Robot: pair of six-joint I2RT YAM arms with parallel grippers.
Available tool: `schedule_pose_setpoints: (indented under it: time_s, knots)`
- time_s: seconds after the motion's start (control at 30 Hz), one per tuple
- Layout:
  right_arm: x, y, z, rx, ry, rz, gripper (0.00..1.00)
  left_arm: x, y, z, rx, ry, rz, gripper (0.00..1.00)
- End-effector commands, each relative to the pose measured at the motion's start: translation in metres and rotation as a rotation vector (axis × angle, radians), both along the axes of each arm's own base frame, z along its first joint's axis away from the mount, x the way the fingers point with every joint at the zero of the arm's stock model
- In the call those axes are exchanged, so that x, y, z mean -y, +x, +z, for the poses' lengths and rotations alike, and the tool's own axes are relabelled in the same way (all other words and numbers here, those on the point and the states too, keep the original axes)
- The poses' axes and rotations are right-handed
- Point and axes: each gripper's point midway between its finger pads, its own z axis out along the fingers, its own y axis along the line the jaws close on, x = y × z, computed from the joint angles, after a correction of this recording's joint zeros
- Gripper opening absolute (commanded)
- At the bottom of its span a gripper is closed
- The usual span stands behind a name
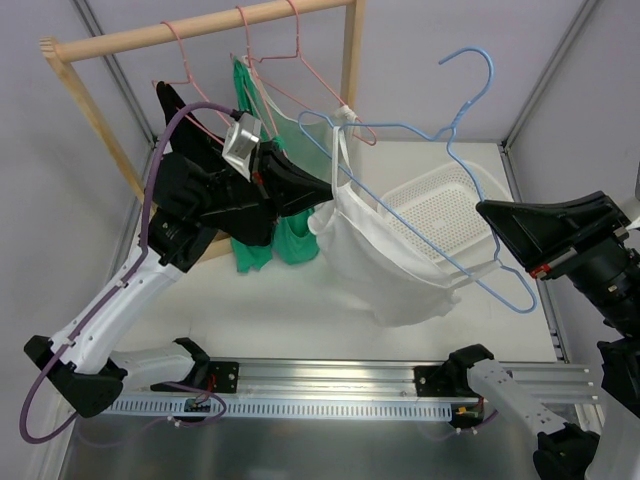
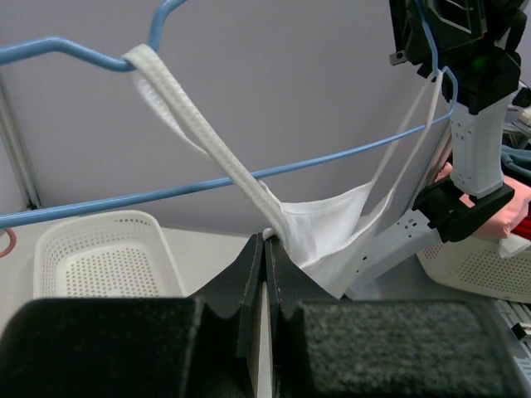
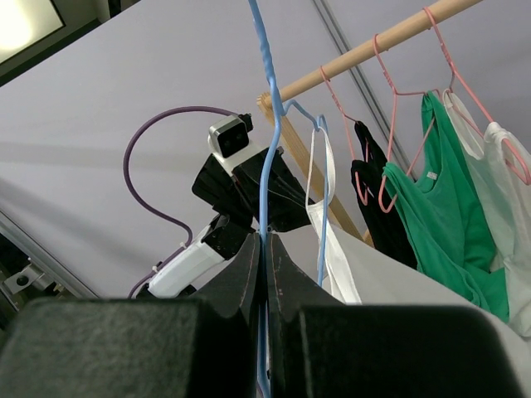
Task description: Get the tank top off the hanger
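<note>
Tank top [image 1: 390,265], white, hangs on the blue hanger [image 3: 265,166] above the desk [image 1: 300,320]. Left fingers [image 2: 264,253] pinch its fabric below one strap [image 2: 207,137]; right fingers [image 3: 264,249] are pressed together on the hanger wire. Pulling could snag that strap on the wire, or twist the hanger loose. One blue hanger, three pink hangers [image 1: 243,45].

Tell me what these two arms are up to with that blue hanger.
The right gripper is clamped on the wire of the blue hanger, holding it clear of the wooden rail. The left gripper is pinching the fabric of the white tank top just below one strap. Both straps are looped over the hanger, so the top is not off yet.
</note>
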Motion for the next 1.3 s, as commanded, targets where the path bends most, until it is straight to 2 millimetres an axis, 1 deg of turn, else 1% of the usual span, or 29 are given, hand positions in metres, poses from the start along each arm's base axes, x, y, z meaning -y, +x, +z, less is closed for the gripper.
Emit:
schedule_pose_setpoints:
  time_s: [0.0, 0.1, 0.13, 0.2, 0.23, 0.27, 0.33, 0.37, 0.4, 0.43, 0.47, 0.5, 0.6, 0.67, 0.7, 0.73, 0.77, 0.93, 1.0, 1.07, 1.17, 1.2, 1.23, 1.27]
  knots:
    - [0.003, -0.003, 0.019, 0.058, 0.027, -0.011, 0.00, 0.000, -0.013, 0.003, 0.033, -0.003, -0.061, 0.00]
    - [0.002, -0.002, 0.017, 0.062, 0.018, -0.013, 0.00, -0.002, -0.006, 0.005, 0.015, -0.013, -0.010, 0.00]
    - [0.001, -0.001, 0.015, 0.058, 0.014, -0.007, 0.00, -0.004, 0.002, 0.008, -0.010, -0.022, 0.042, 0.00]
    - [0.000, -0.001, 0.007, 0.045, 0.006, 0.002, 0.00, -0.006, 0.014, 0.011, -0.060, -0.020, 0.086, 0.00]
    - [0.000, -0.002, 0.005, 0.046, 0.003, 0.000, 0.00, -0.006, 0.023, 0.006, -0.120, 0.001, 0.118, 0.00]
    - [0.000, -0.003, -0.002, 0.038, -0.004, 0.001, 0.00, -0.011, 0.034, 0.014, -0.148, -0.003, 0.150, 0.00]
    - [0.001, -0.004, -0.008, 0.033, -0.021, -0.004, 0.00, -0.018, 0.046, 0.017, -0.248, -0.015, 0.172, 0.00]
    - [0.001, -0.005, -0.014, 0.014, -0.037, -0.002, 0.00, -0.027, 0.058, 0.021, -0.275, -0.034, 0.212, 0.00]
    - [0.000, -0.008, -0.018, 0.013, -0.049, 0.005, 0.01, -0.032, 0.061, 0.024, -0.304, -0.054, 0.232, 0.00]
    - [0.000, -0.008, -0.022, 0.002, -0.060, 0.006, 0.00, -0.036, 0.067, 0.022, -0.323, -0.062, 0.258, 0.00]
    - [0.001, -0.010, -0.023, 0.001, -0.064, 0.007, 0.00, -0.045, 0.077, 0.022, -0.339, -0.077, 0.305, 0.00]
    - [0.002, -0.014, -0.025, 0.004, -0.066, 0.012, 0.00, -0.049, 0.082, 0.020, -0.370, -0.082, 0.318, 0.00]
    - [0.003, -0.018, -0.029, -0.006, -0.070, 0.009, 0.00, -0.059, 0.094, 0.012, -0.421, -0.076, 0.348, 0.00]
    - [0.005, -0.020, -0.035, -0.021, -0.080, 0.001, 0.00, -0.060, 0.097, 0.009, -0.427, -0.074, 0.358, 0.00]
    - [0.005, -0.020, -0.038, -0.025, -0.085, 0.003, 0.00, -0.062, 0.098, 0.010, -0.431, -0.084, 0.370, 0.00]
    - [0.004, -0.018, -0.043, -0.038, -0.092, 0.007, 0.00, -0.063, 0.099, 0.009, -0.437, -0.085, 0.374, 0.00]
    - [0.005, -0.022, -0.045, -0.035, -0.092, 0.006, 0.00, -0.064, 0.100, 0.011, -0.439, -0.089, 0.377, 0.00]
    - [0.000, -0.028, -0.057, -0.048, -0.129, 0.050, 0.00, -0.067, 0.111, 0.005, -0.504, -0.081, 0.405, 0.00]
    - [0.002, -0.033, -0.054, -0.034, -0.120, 0.049, 0.00, -0.066, 0.114, 0.004, -0.519, -0.074, 0.403, 0.00]
    - [0.003, -0.037, -0.043, 0.011, -0.100, 0.049, 0.00, -0.063, 0.111, 0.001, -0.526, -0.055, 0.372, 0.00]
    - [-0.003, -0.045, -0.034, 0.022, -0.079, 0.115, 0.00, -0.063, 0.114, -0.007, -0.539, -0.048, 0.385, 0.00]
    - [-0.007, -0.050, -0.035, 0.016, -0.094, 0.156, 0.00, -0.066, 0.115, -0.004, -0.520, -0.059, 0.410, 0.00]
    - [-0.011, -0.045, -0.045, -0.038, -0.120, 0.172, 0.00, -0.068, 0.116, -0.002, -0.511, -0.062, 0.420, 0.00]
    - [-0.012, -0.043, -0.051, -0.057, -0.137, 0.175, 0.00, -0.069, 0.115, 0.005, -0.490, -0.072, 0.425, 0.00]
